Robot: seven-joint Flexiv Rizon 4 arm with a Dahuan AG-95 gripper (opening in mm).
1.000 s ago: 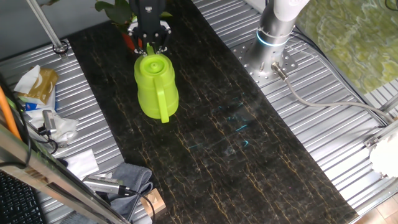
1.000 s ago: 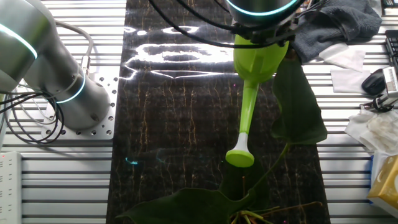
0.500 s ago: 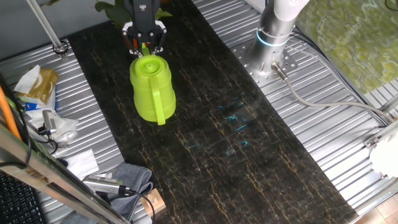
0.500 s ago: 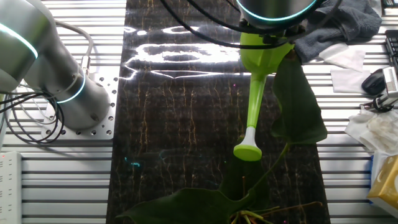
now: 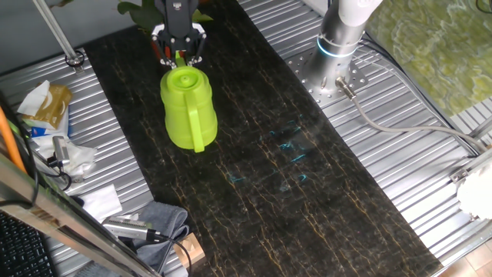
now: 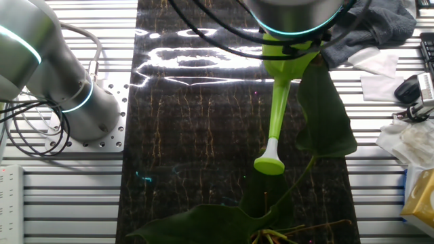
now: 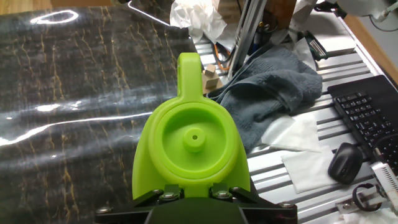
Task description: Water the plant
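The lime-green plastic watering can [image 5: 187, 108] is gripped at its spout base by the black two-finger tool [image 5: 179, 52], seen upper left in one fixed view. In the other fixed view the spout's round rose [image 6: 269, 164] is held over the dark marbled bench [image 6: 196, 135], just above the broad dark green leaves of the potted plant [image 6: 325, 115] (pot mostly hidden) at lower right.

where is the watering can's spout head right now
In the other fixed view the spout head hangs over the dark mat, beside the plant, near its leaves.
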